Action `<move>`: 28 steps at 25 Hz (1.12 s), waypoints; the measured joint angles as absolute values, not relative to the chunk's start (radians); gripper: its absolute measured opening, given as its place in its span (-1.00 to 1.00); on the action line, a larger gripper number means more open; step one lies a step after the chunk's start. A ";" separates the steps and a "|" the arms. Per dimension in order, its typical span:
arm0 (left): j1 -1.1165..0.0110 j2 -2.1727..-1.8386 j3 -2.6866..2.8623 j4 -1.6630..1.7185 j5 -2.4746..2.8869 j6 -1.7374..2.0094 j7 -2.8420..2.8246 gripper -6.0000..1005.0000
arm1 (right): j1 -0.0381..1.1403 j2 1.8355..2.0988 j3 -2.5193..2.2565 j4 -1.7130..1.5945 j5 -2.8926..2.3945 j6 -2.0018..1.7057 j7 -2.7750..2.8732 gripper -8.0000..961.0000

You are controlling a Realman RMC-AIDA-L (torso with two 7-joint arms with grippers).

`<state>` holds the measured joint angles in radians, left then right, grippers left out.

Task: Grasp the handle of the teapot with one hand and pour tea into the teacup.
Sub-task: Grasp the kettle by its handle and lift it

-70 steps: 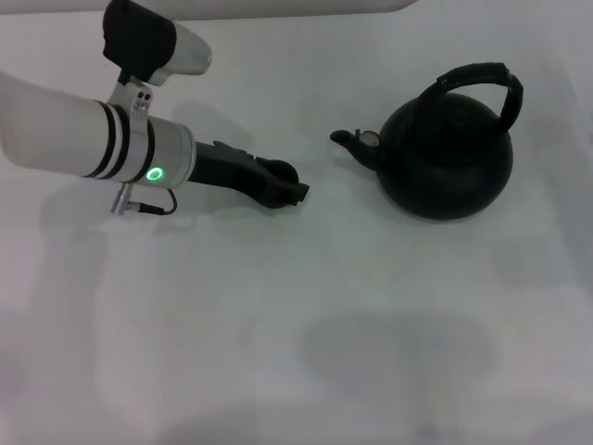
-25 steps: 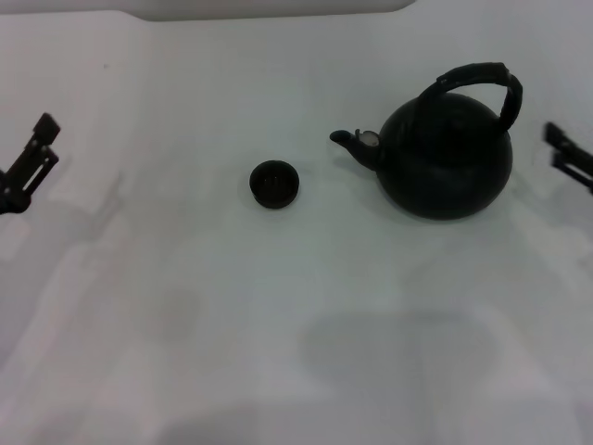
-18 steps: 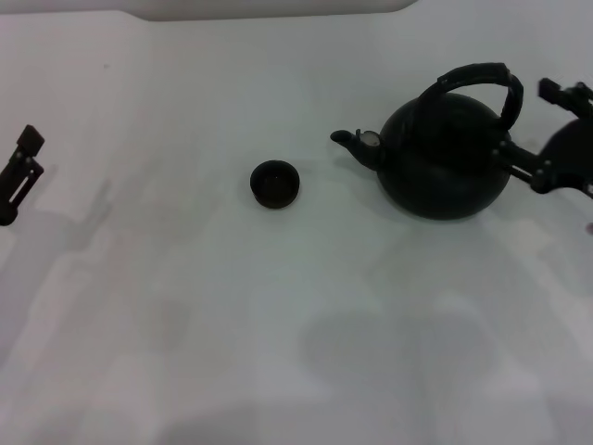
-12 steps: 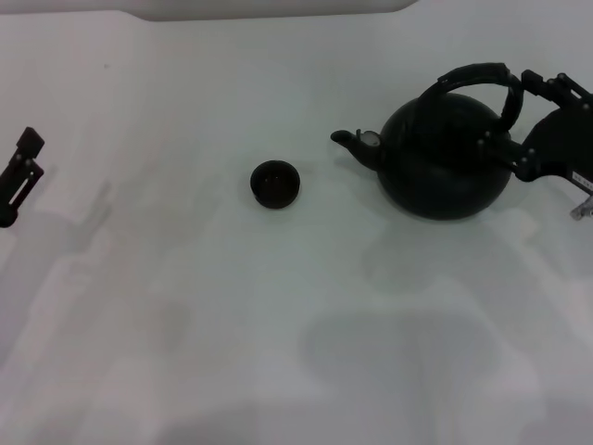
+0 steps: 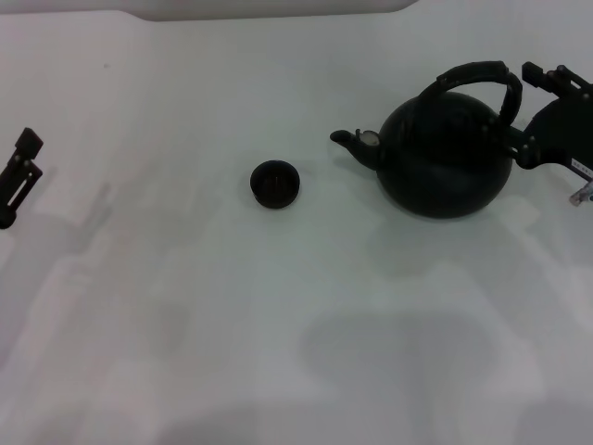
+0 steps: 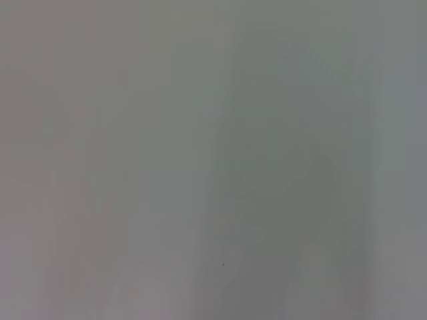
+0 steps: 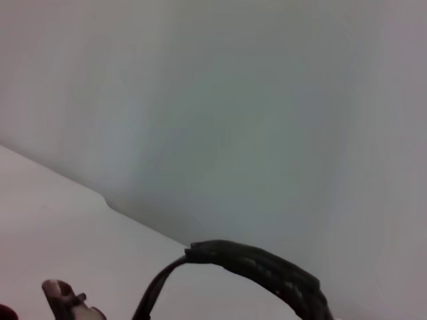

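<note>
The squat black teapot (image 5: 445,159) stands right of centre in the head view, its spout (image 5: 350,141) pointing left. Its ribbed black handle (image 5: 474,74) arches over the top. The right wrist view shows the handle (image 7: 257,265) from close by and the pale-capped spout (image 7: 61,293). My right gripper (image 5: 528,113) is open just right of the handle's right end, one finger high and one low beside the pot, holding nothing. The tiny dark teacup (image 5: 274,184) sits alone, left of the spout. My left gripper (image 5: 22,159) rests at the far left edge, well away from the cup.
Everything stands on a plain white tabletop (image 5: 278,315). A pale raised edge (image 5: 278,7) runs along the back. The left wrist view shows only a blank grey surface (image 6: 213,160).
My left arm has left the teacup and drawn back to the left edge. My right gripper has come in from the right edge and now stands beside the teapot's handle.
</note>
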<state>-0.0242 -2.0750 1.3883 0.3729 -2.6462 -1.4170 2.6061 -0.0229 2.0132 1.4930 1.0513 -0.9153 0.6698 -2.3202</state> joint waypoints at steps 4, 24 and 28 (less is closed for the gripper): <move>-0.028 -2.074 1.388 0.372 -2.646 -1.417 2.608 0.54 | -0.022 2.014 1.501 1.041 -0.915 0.669 -2.322 0.67; -0.035 -2.072 1.385 0.371 -2.646 -1.407 2.607 0.54 | 0.029 2.020 1.500 0.985 -0.888 0.639 -2.336 -0.09; -0.036 -2.072 1.378 0.371 -2.646 -1.407 2.607 0.54 | 0.021 2.020 1.500 0.990 -0.887 0.645 -2.358 -0.19</move>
